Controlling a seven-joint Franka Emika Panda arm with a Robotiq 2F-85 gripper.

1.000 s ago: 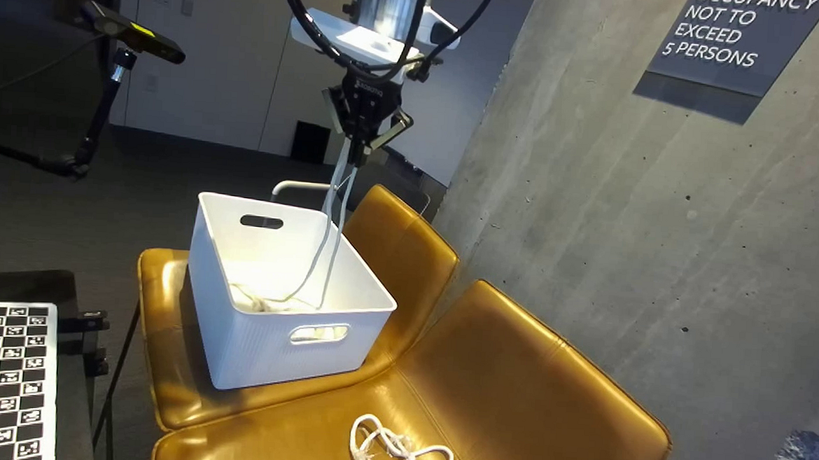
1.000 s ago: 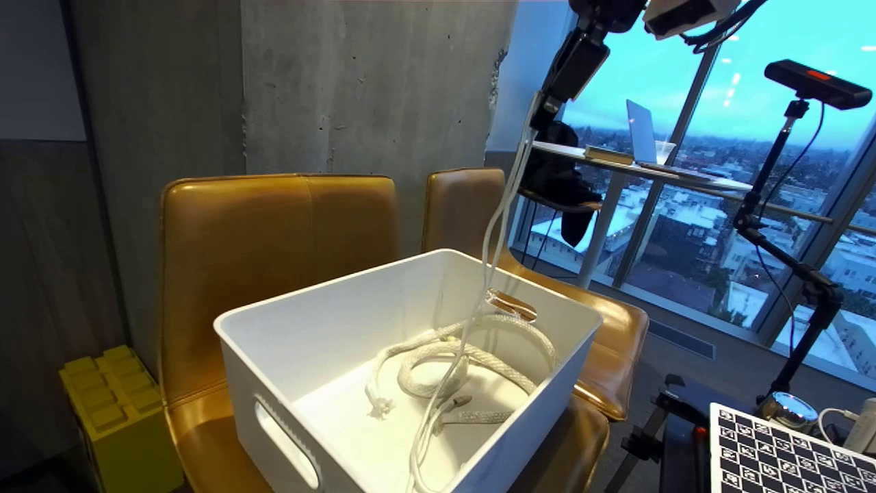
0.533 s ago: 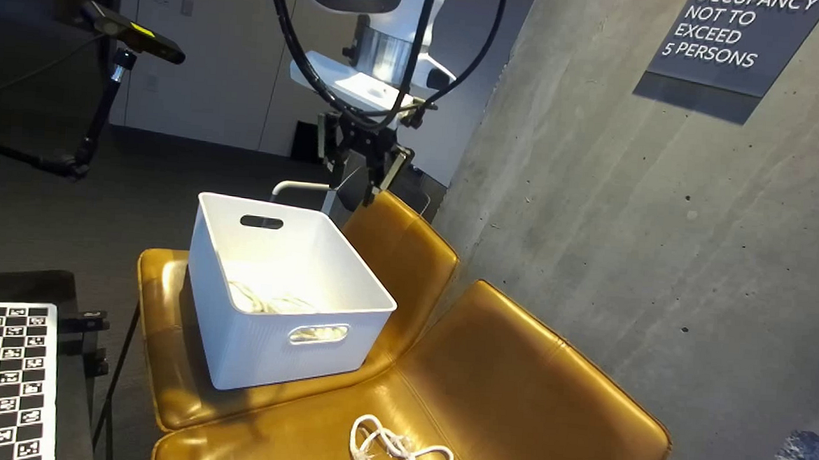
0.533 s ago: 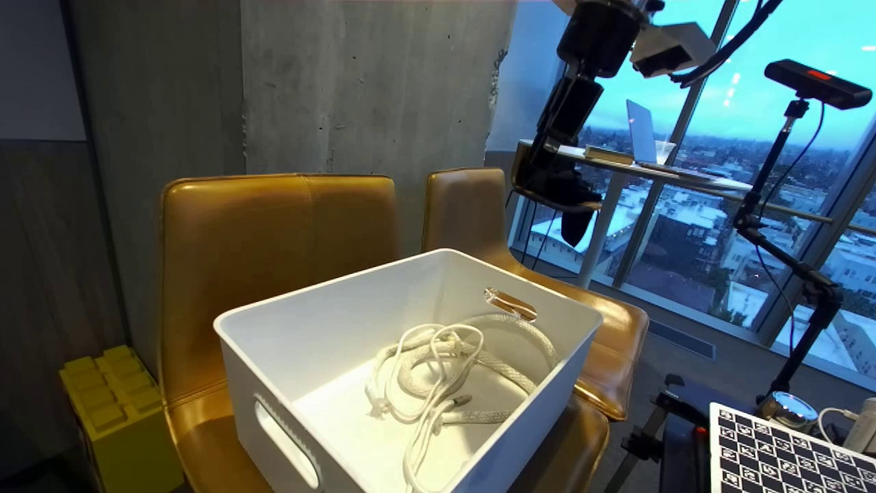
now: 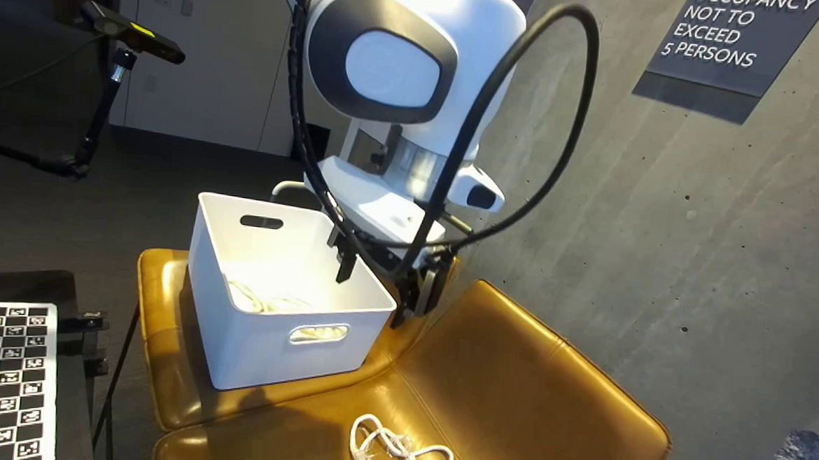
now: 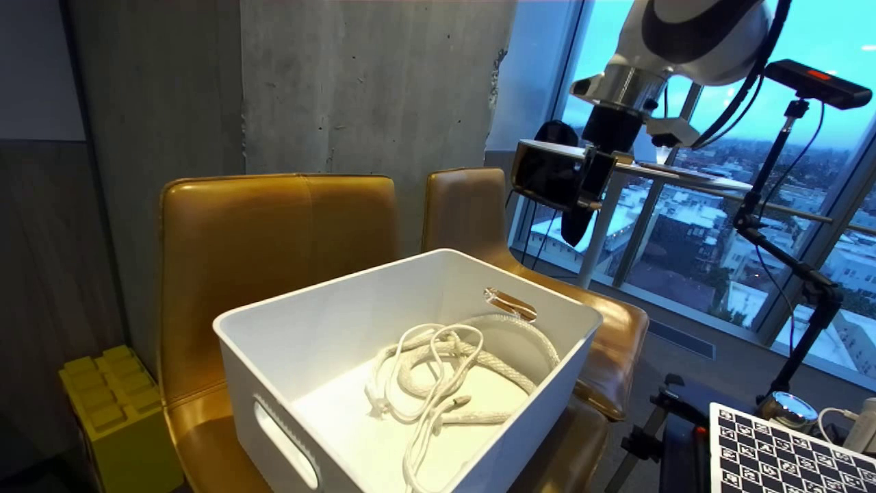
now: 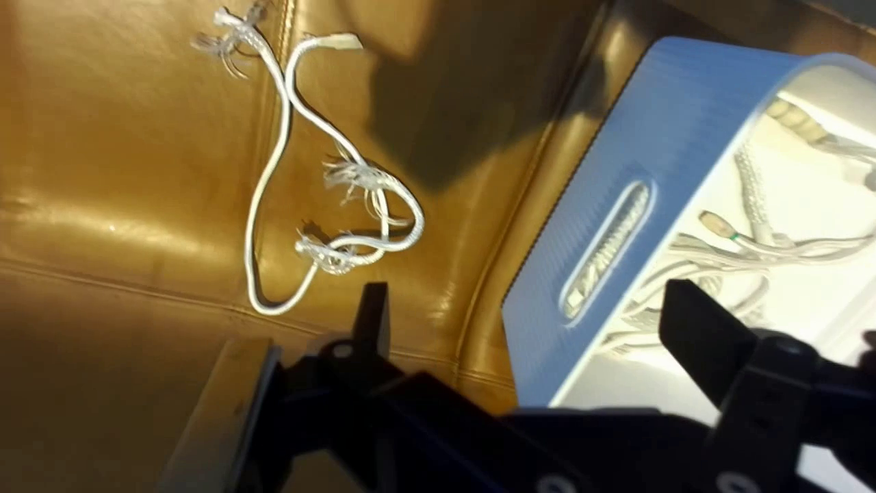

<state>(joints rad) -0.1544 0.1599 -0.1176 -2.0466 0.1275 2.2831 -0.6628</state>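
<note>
The gripper [image 5: 369,298] has its two fingers [image 7: 375,308] spread wide — between them is only free air. It hangs with the tips directed downward, near the white bin [image 5: 277,356]. In the wrist view, one finger is seen against the inside of this bin, and its partner against the brown chair [image 7: 123,123]; whether any of them touches the bin wall, I cannot tell.

The bin stands lower than the gripper and at its side, on the neighbouring chair [image 6: 277,239]. On the floor of the bin, below the level of the fingers, there lie a thick braided rope [image 6: 506,370] and some thin cords [image 6: 427,411], tangled one over the other. A frayed cord [image 7: 361,172], white and with loose tufts, lies in open loops on the seat of the brown chair — below the gripper, out beyond the fingertips and apart from them.

Directly above the gripper is the white robot arm [image 5: 390,68], with a black cable [image 5: 588,92] curving beside it. A concrete wall [image 5: 661,236] rises to one side of the gripper, and on it, higher than the gripper, is a dark sign [image 5: 734,51]. Well apart from the gripper, and lower, lies a checkered board [image 5: 2,377].
</note>
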